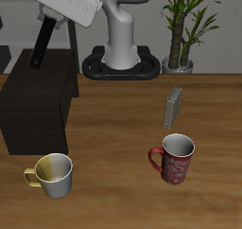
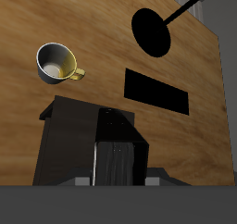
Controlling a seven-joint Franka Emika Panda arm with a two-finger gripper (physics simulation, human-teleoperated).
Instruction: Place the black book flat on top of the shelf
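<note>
The black book [image 1: 41, 45] hangs long end down and slightly tilted from my gripper [image 1: 49, 21], which is shut on its upper end. It is held in the air over the back part of the shelf [image 1: 38, 105], a low matte-black box at the table's side, and is apart from the shelf's top. In the wrist view the black book [image 2: 118, 152] runs out from between my gripper's fingers [image 2: 120, 180], with the shelf [image 2: 69, 140] below it.
A yellow mug [image 1: 52, 174] [image 2: 56, 63] stands in front of the shelf near the table's front edge. A red mug [image 1: 173, 157] stands farther across. A small grey patterned book [image 1: 173, 107] stands upright behind it. A potted plant [image 1: 184, 29] is beside the robot's base.
</note>
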